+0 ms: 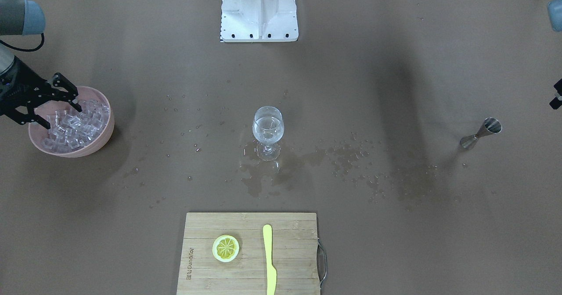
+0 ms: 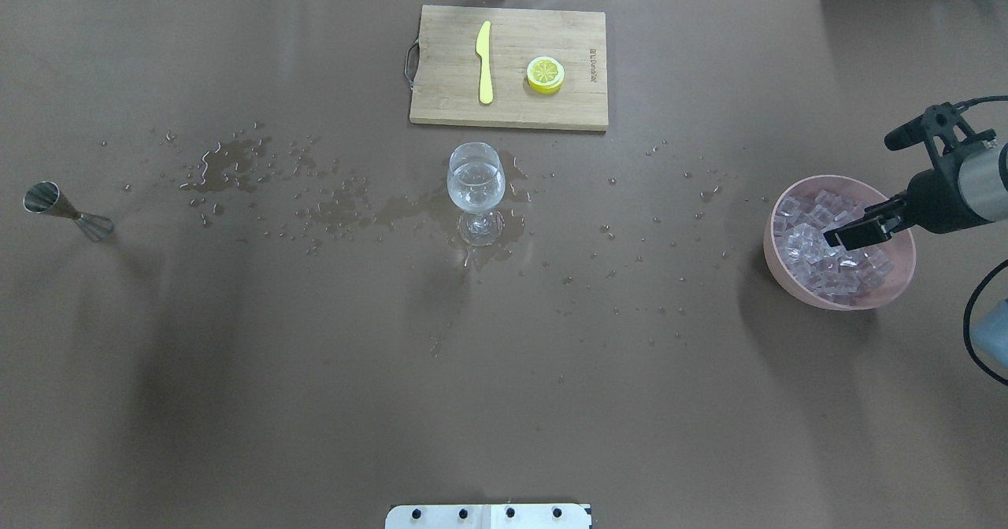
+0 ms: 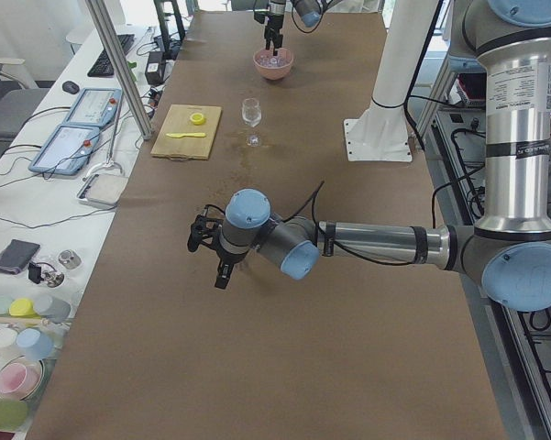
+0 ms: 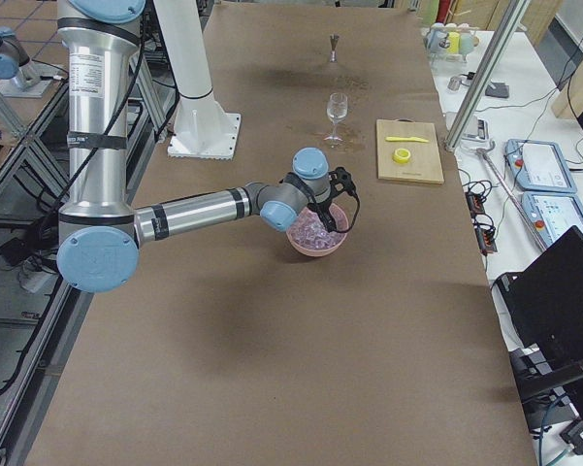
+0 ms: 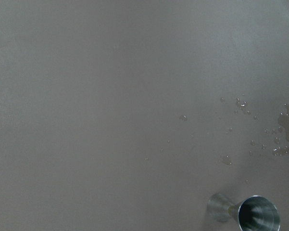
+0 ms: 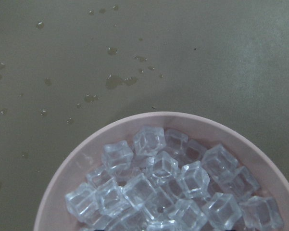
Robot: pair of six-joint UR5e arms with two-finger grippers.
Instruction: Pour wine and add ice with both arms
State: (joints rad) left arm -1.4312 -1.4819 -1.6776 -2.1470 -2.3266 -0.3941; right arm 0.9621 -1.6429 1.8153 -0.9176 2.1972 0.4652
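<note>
A pink bowl (image 1: 108, 126) holds a heap of clear ice cubes (image 1: 74, 130). My right gripper (image 1: 63, 117) hangs low over the ice, its fingers spread open and tips above the cubes; it also shows in the overhead view (image 2: 839, 238). The right wrist view shows the ice (image 6: 173, 192) close below. A stemmed glass (image 1: 268, 128) at mid-table holds a little clear wine (image 2: 475, 186). My left gripper (image 3: 211, 264) hovers above the table near a steel jigger (image 1: 480, 133). It is open.
A wooden cutting board (image 2: 449, 80) carries a yellow knife (image 2: 484, 61) and a lemon slice (image 2: 545, 74). Water drops and puddles (image 2: 228, 163) spread across the brown table around the glass. The white pedestal (image 1: 259, 9) stands at the robot's edge.
</note>
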